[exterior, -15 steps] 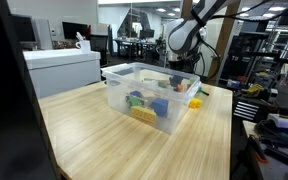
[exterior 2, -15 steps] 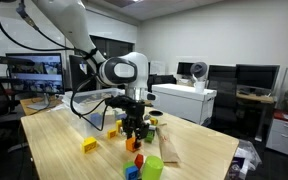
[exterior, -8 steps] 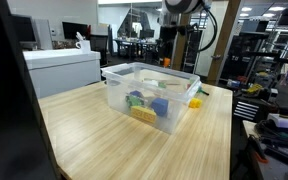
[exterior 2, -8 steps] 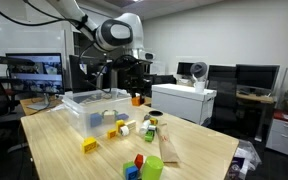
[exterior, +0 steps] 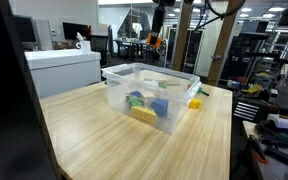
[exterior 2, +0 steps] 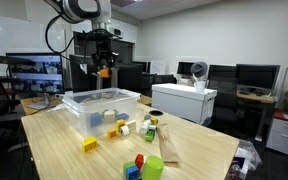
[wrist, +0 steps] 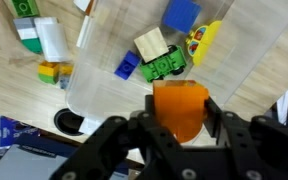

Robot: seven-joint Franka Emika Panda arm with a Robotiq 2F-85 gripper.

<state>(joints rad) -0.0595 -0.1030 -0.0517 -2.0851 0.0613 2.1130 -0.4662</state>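
Gripper (exterior 2: 103, 68) is high up over the table (exterior: 94, 135), roughly above the clear plastic bin (exterior 2: 102, 104). Jaws are partly closed and clamped on an orange block (wrist: 179, 107). The wrist view shows a finger (wrist: 147, 122) on each side of it, both touching, with the block sitting square between them. The block shows in both exterior views as a small orange spot under the wrist (exterior: 155, 42), well clear of the bin rim and touching nothing else. Looking down past it in the wrist view there's a blue block (wrist: 181, 15), a white block (wrist: 149, 42), a green toy (wrist: 163, 68) just beside a small blue piece (wrist: 127, 68), and a yellow piece (wrist: 202, 40) at the right edge of that cluster. I can't tell from there which of these are inside the bin. In an exterior view the bin holds green, blue and yellow pieces (exterior: 144, 114) against its near wall. Loose on the table outside the bin are a yellow block (exterior 2: 88, 145), a red piece (exterior 2: 140, 160) and a green block (exterior 2: 152, 168), all near the front edge and well apart from the gripper.
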